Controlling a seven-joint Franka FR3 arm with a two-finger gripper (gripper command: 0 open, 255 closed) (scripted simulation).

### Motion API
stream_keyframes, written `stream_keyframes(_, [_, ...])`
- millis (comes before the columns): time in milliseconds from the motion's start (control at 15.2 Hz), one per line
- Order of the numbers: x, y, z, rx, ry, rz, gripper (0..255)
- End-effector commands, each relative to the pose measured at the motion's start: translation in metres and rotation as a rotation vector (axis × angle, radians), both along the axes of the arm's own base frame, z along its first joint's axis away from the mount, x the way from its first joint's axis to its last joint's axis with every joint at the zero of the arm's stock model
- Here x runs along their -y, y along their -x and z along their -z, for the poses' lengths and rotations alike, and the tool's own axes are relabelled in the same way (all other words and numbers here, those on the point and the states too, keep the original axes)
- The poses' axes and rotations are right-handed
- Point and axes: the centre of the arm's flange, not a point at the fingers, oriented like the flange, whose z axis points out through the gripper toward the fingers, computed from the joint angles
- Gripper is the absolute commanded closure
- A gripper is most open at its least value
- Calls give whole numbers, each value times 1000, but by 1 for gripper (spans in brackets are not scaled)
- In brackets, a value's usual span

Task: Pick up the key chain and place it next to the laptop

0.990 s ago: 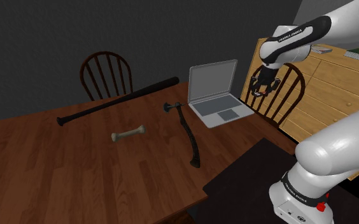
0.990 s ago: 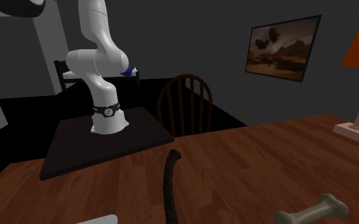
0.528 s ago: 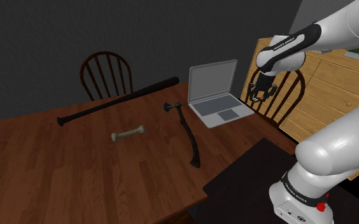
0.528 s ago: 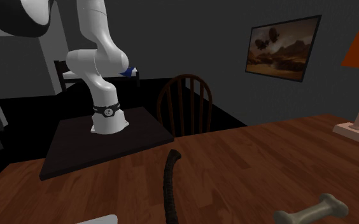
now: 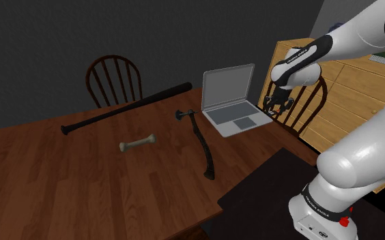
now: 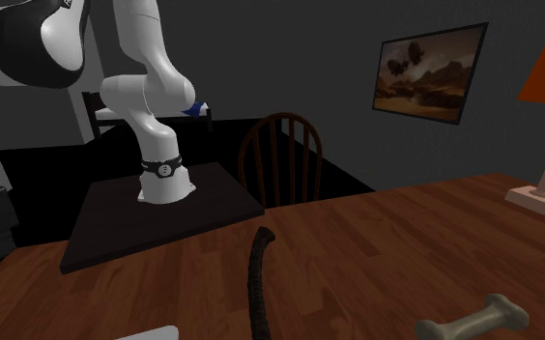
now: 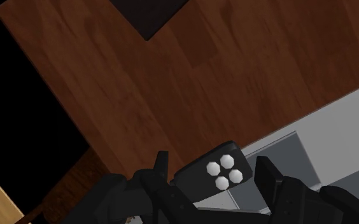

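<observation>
The key chain [image 7: 219, 173] is a black fob with several white buttons, clasped between my two black fingers. My gripper [image 7: 215, 183] is shut on it and hangs above the table beside the grey laptop [image 7: 337, 143]. In the shoulder view the gripper [image 5: 278, 104] hovers just past the open laptop [image 5: 231, 102] on its right side, near the table's corner, with the small dark key chain [image 5: 277, 103] in its fingers. The laptop's lid stands upright and its base lies flat on the wooden table [image 5: 82, 177].
A black axe [image 5: 203, 144], a pale bone [image 5: 137, 142] and a black baseball bat [image 5: 126, 107] lie on the table left of the laptop. One wooden chair [image 5: 306, 102] stands behind the gripper, another [image 5: 115, 80] at the far side. A wooden dresser [image 5: 362, 88] fills the right.
The gripper, still shut on the key chain, has come down and shifted toward the shoulder view's left, closer to the laptop's right edge. Nothing on the table has moved.
</observation>
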Motion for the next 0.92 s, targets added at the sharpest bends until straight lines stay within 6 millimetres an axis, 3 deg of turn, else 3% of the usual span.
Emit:
stream_keyframes(0, [0, 1, 10, 0, 0, 0, 255])
stream_keyframes(858, [0, 1, 79, 0, 0, 0, 255])
